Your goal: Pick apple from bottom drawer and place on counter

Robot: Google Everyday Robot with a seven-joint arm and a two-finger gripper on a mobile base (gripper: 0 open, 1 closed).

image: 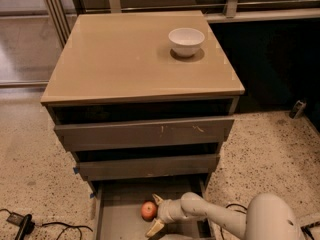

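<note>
While the drawer (pixel 120 221) stands pulled out at the cabinet's foot, I see the apple (pixel 148 210) lying on its floor, about midway across. My gripper (pixel 156 214) is low in the drawer just right of the apple, jaws apart, the tips on either side of it (touching or not, I cannot tell). The counter (pixel 125 59) holds a bowl (pixel 186 40) at its back right.

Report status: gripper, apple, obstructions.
Gripper open, inside dark bottom drawer. Small red apple on drawer floor beside it, ungripped. White bowl on tan counter, not obstructing.
</note>
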